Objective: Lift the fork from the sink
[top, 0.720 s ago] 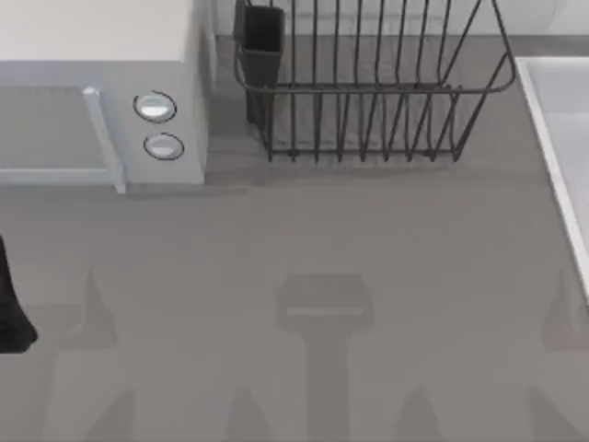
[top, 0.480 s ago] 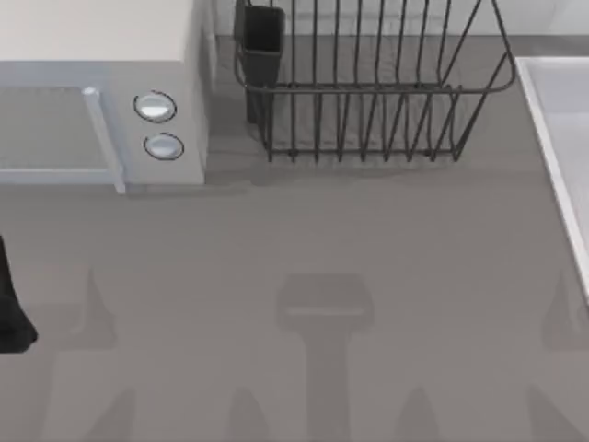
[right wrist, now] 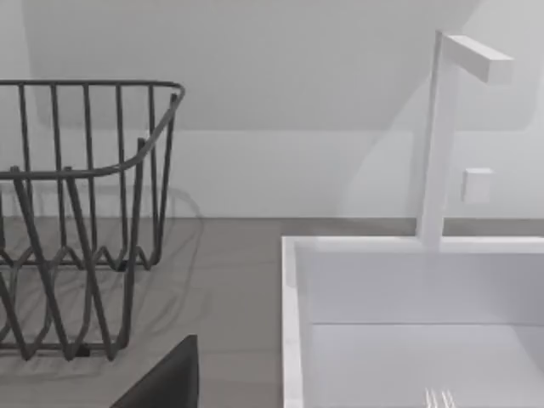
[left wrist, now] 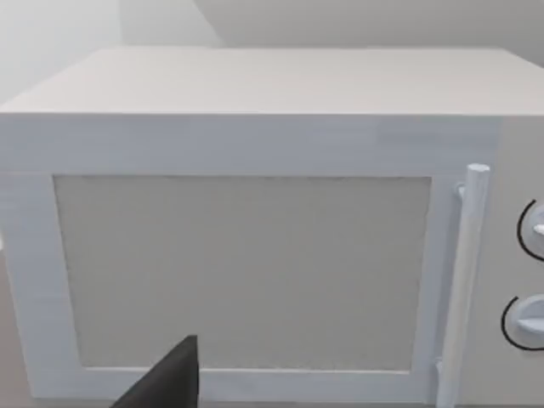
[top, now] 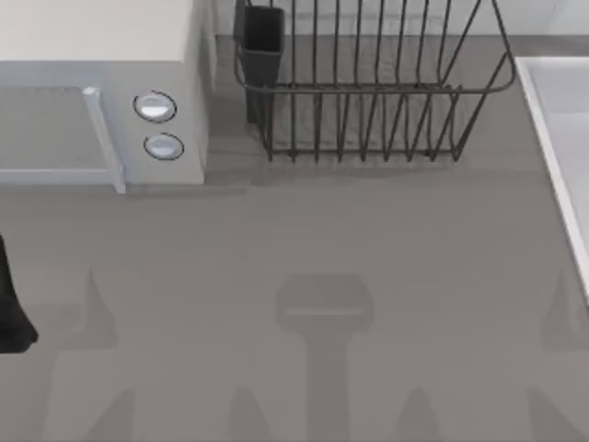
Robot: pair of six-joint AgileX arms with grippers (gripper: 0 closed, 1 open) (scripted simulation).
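Note:
The fork shows as a few thin silver tines on the floor of the sink in the right wrist view; its handle is cut off by the frame edge. In the top view the sink is a pale basin with a lighter rim at the table's right edge. A dark part of my right gripper hangs over the grey table between the rack and the sink, short of the sink's rim. My left gripper sits low in front of the microwave door, and its arm is at the table's left edge.
A white microwave with two round knobs stands at the back left. A black wire dish rack stands at the back middle, just left of the sink. A white faucet rises behind the sink.

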